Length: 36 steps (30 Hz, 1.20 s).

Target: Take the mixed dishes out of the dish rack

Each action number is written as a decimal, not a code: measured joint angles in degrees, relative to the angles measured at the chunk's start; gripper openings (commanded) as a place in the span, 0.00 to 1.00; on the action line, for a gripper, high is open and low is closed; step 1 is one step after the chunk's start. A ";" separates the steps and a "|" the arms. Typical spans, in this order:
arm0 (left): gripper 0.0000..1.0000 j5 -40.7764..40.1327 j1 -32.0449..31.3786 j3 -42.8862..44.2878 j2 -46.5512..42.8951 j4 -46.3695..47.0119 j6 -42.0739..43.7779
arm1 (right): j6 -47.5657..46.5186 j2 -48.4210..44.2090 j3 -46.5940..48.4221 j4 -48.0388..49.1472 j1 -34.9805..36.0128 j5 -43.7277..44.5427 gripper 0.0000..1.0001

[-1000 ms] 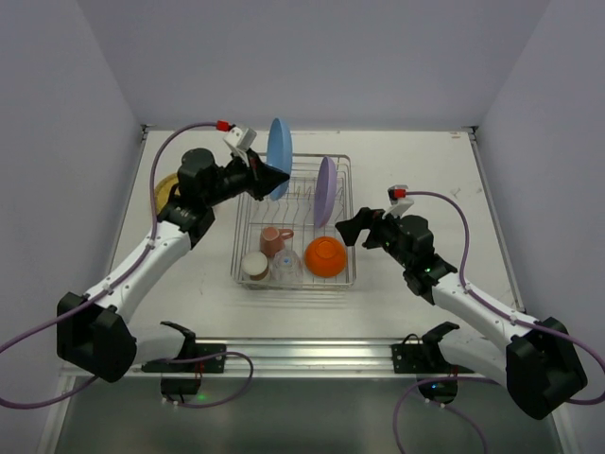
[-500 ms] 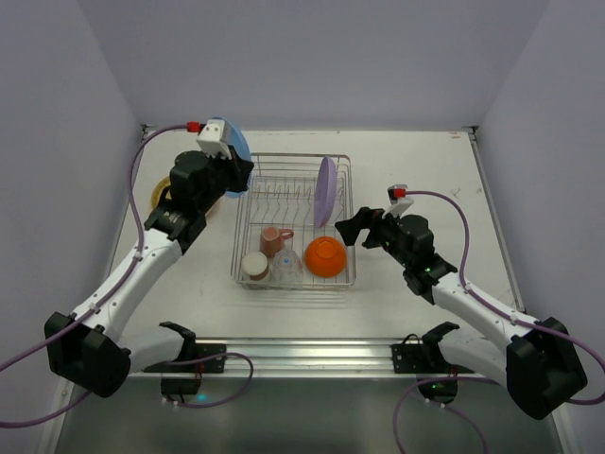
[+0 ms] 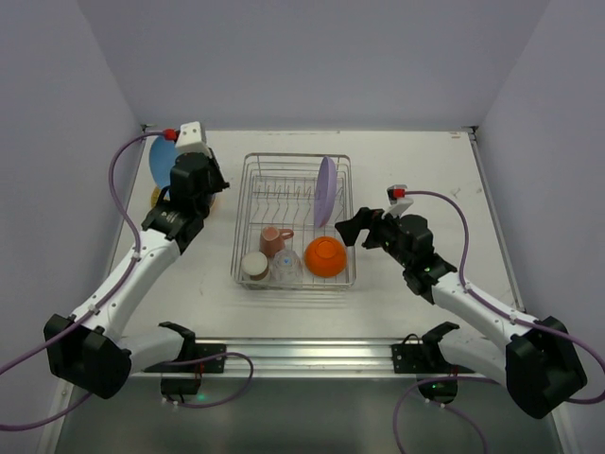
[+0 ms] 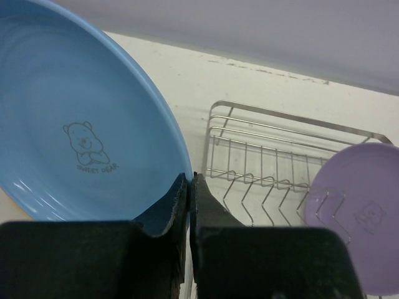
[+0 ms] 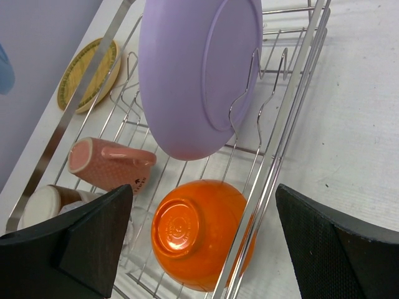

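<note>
The silver wire dish rack [image 3: 248, 222] stands mid-table. In it a lavender plate [image 3: 325, 189] is upright in the prongs. An orange bowl [image 3: 325, 256], a pink mug [image 3: 275, 239], a cream cup [image 3: 253, 266] and a clear glass [image 3: 287, 270] lie along its near end. My left gripper [image 4: 189, 180] is shut on the rim of a light-blue plate [image 4: 81, 124], held up left of the rack over the table's far-left corner [image 3: 163, 161]. My right gripper [image 5: 203, 190] is open just right of the rack, above the orange bowl [image 5: 199, 233] and touching nothing.
A yellow plate [image 5: 87, 75] lies flat on the table beyond the rack's left side, under the held blue plate. Side walls close in the table on the left, right and back. The rack's right rim [image 5: 293, 118] runs between my right fingers.
My left arm has carried the light-blue plate from above the rack's back-left corner leftward to the table's far-left corner. The right arm has not moved.
</note>
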 measured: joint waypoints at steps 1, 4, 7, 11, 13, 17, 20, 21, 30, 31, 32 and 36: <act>0.00 -1.01 0.39 -0.02 0.09 -0.48 -0.94 | 0.00 0.07 0.02 -0.09 0.00 0.00 0.99; 0.00 -3.39 2.12 -0.46 0.13 -1.42 -4.20 | 0.00 0.09 0.04 -0.61 0.00 0.00 0.99; 0.00 -6.03 3.17 -0.63 1.01 -2.40 -7.04 | 0.00 0.11 0.07 -1.09 0.00 -0.02 0.99; 0.00 -8.70 3.34 -0.61 4.20 -3.34 -9.40 | 0.00 0.11 0.11 -1.40 0.00 0.00 0.99; 0.00 -9.22 3.32 -0.61 6.25 -3.58 -9.92 | 0.00 0.11 0.11 -1.49 0.00 -0.02 0.99; 0.00 -10.16 3.32 -0.55 10.12 -3.78 -9.92 | 0.00 0.11 0.11 -1.53 0.00 -0.02 0.99; 0.00 -11.50 3.34 0.04 12.13 -3.72 -9.81 | 0.00 0.11 0.20 -1.60 0.00 -0.02 0.99; 0.00 -11.93 3.39 0.44 12.83 -3.63 -9.70 | 0.00 0.13 0.22 -1.57 0.00 -0.02 0.99; 0.00 -13.46 4.76 5.64 22.29 -2.86 -8.07 | -0.26 0.94 0.61 -1.64 0.00 -0.02 0.99; 0.00 -13.46 4.83 6.32 23.54 -2.84 -7.89 | -0.26 1.03 0.63 -1.64 0.00 0.00 0.99; 0.00 -13.49 4.85 6.99 24.76 -2.84 -7.78 | -0.33 1.16 0.68 -1.64 0.00 0.00 0.99; 0.00 -13.55 4.92 9.29 28.61 -2.86 -7.41 | -0.63 1.95 1.07 -1.68 0.00 0.00 0.99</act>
